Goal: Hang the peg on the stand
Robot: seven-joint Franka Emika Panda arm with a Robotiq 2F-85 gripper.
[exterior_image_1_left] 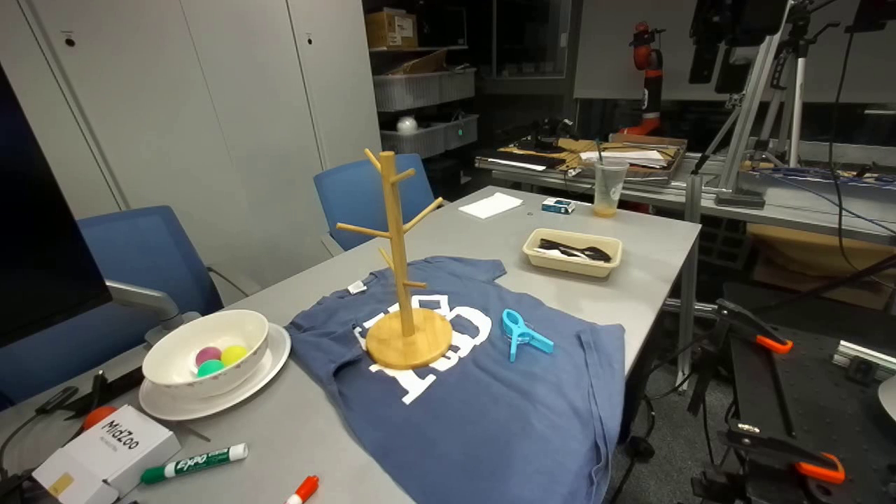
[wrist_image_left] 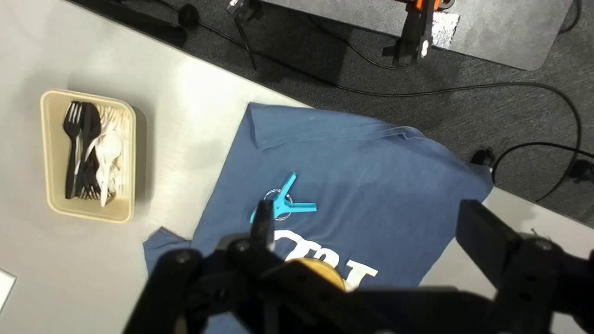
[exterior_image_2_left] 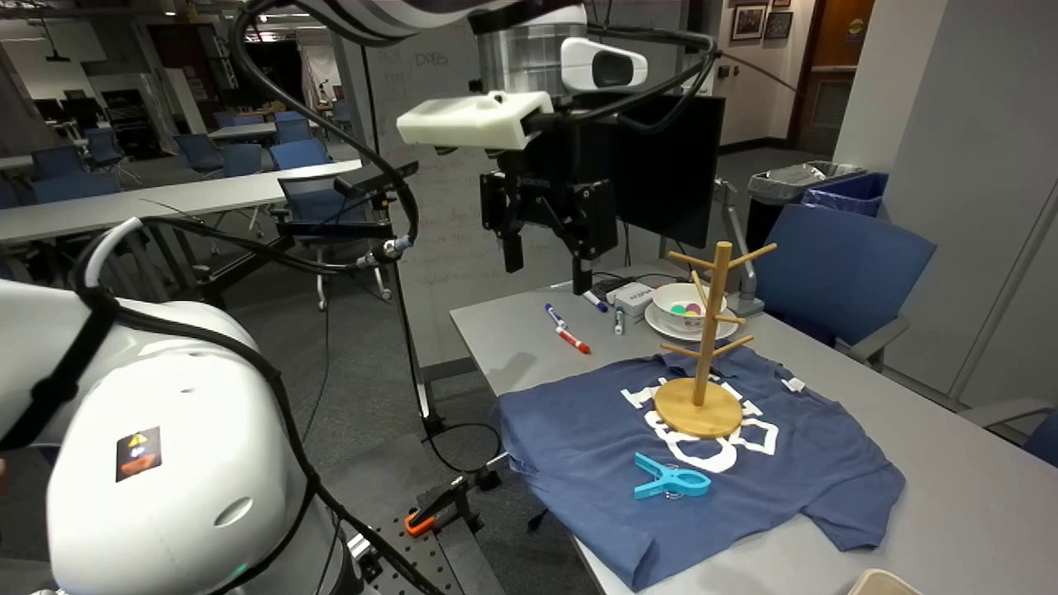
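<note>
Peg [exterior_image_2_left: 672, 479] | on blue T-shirt [exterior_image_2_left: 748, 489] | lower than pincer [exterior_image_2_left: 548, 269], well apart

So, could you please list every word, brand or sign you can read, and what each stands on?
"MidZoo": white cardboard box
"EXPO": green-and-white plastic marker
"ROBOTIQ": black robot hand
Yellow warning triangle, words unreadable: white robot arm
Partly covered, no word readable: lettering on the blue cloth T-shirt
Too small or faint: remaining print, handwriting on the whiteboard
</note>
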